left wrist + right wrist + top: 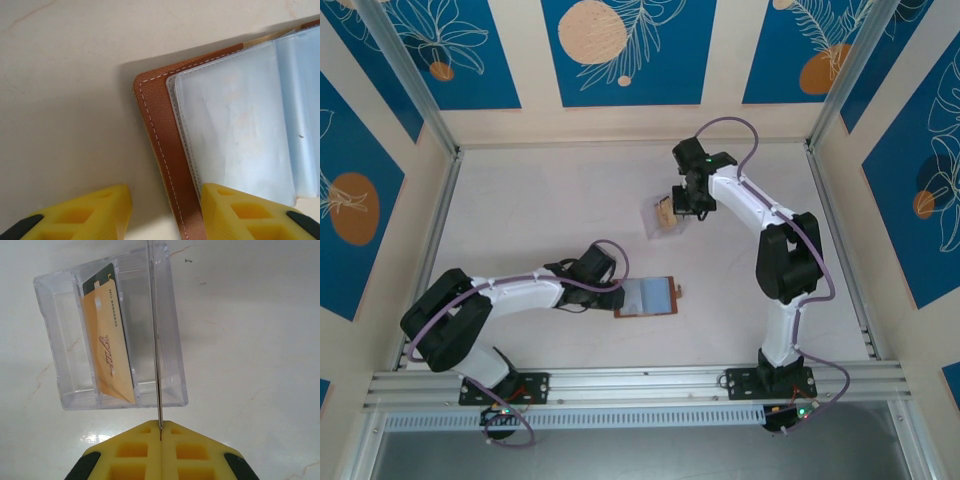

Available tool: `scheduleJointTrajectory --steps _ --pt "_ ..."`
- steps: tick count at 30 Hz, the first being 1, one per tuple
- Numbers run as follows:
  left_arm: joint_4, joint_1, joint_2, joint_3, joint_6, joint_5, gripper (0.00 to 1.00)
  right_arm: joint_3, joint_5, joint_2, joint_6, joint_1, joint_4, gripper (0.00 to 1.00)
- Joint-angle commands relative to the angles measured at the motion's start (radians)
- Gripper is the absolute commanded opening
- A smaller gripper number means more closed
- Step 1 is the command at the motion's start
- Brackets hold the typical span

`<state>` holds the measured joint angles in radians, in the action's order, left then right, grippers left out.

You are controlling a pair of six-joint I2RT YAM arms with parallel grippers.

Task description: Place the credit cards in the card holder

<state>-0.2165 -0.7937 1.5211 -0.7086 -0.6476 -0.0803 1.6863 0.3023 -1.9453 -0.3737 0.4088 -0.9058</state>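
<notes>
Right wrist view: right tool [161,429] is clenched on a thin card [154,340]. The card shows edge-on as a fine line running straight out from btwn the pads, over the clear box [176,365]. A tan card [107,345] stands in the box's middle slot.

Top view: card holder [645,297] lies open and flat on the bench [520,200], well apart from the clear box. From the right tool it lies toward the arm bases and slightly left. Its long axis runs left-right, w/ the closing tab at the right end.

Left tool [165,196] is released, pads spread astride the card holder's left edge. One pad sits over bare bench, the other over the clear sleeve pages; can't tell if it presses down.

Judgement: the right arm has the thin card, so the carry is its job. The left arm is nearer the card holder and is placed only to steady it. Key relation: the thin card must travel near-and-left, then its edge must line up w/ a sleeve mouth. Which side the sleeves open on isn't clear. Approx progress: one card in hand, at least one in the clear box.
</notes>
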Motion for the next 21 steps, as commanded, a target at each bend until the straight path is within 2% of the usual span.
scheduleJointTrajectory --steps 1,9,21 --pt "-0.033 -0.011 0.011 0.029 -0.001 0.013 0.43 -0.007 -0.069 0.042 0.002 -0.011 0.001 0.00" --pt "-0.032 -0.011 0.013 0.030 0.000 0.014 0.43 -0.014 -0.092 -0.003 0.010 -0.010 -0.005 0.00" --pt "-0.032 -0.011 0.018 0.023 -0.001 0.016 0.43 -0.004 -0.043 -0.043 0.032 -0.004 -0.021 0.00"
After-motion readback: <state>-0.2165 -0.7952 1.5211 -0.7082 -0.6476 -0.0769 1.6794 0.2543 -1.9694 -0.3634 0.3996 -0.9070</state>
